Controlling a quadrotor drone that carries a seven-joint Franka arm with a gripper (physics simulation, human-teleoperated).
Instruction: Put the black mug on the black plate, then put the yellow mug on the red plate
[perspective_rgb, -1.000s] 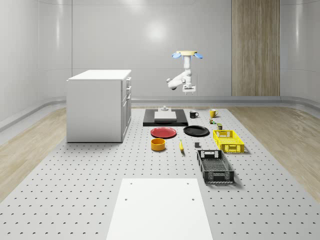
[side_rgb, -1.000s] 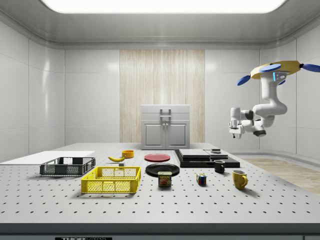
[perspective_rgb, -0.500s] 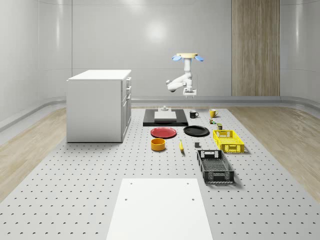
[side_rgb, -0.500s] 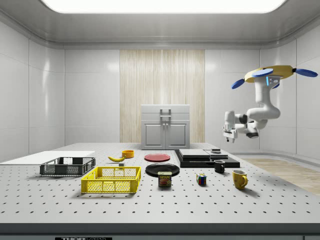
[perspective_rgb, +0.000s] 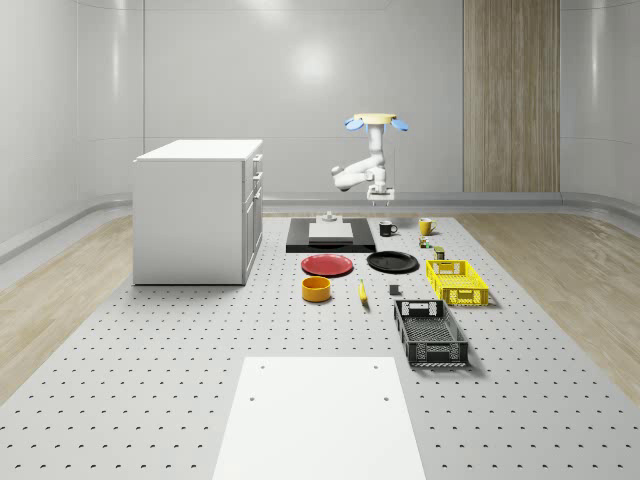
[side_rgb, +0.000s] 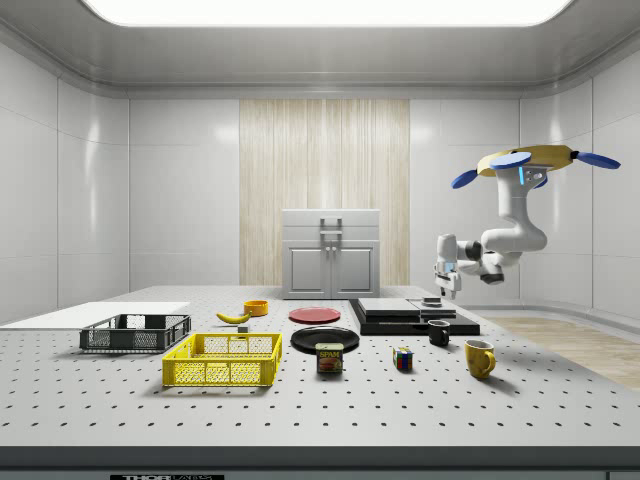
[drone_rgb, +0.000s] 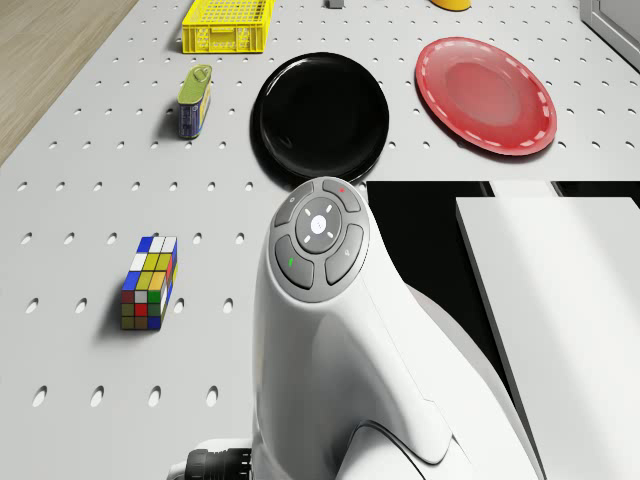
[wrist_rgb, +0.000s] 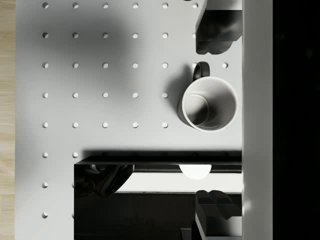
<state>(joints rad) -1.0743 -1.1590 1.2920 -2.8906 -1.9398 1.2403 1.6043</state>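
Drone (side_rgb: 525, 160): hovers in the air over the far end of the tabletop (perspective_rgb: 200, 360), above the black mug's end of it.

Arm (side_rgb: 500, 238): hangs from the drone, bends at an elbow and reaches sideways toward the black slab (side_rgb: 412, 318); the wrist turns down.

Claw (side_rgb: 442, 290): points straight down, in the air above the black mug (side_rgb: 439, 333) and well clear of it. In the wrist view two dark fingers (wrist_rgb: 217, 30) stand apart, one to each side of the mug, nothing between them.

Black mug: upright on the tabletop, just beside the black slab's edge. The wrist view looks into its pale inside (wrist_rgb: 209, 104), handle pointing away from the slab's corner.

Yellow mug (side_rgb: 479, 358): upright on the tabletop, near the black mug, apart from it.

Black plate (drone_rgb: 320, 118) and red plate (drone_rgb: 485, 92): side by side on the tabletop beyond the black slab, both bare.

Open room: bare tabletop lies between the black mug and the black plate; a puzzle cube (drone_rgb: 148, 283) and a tin (drone_rgb: 195, 98) sit to one side of that stretch, per the drone view. The side view sets the claw's height above the mug, which the wrist view cannot.
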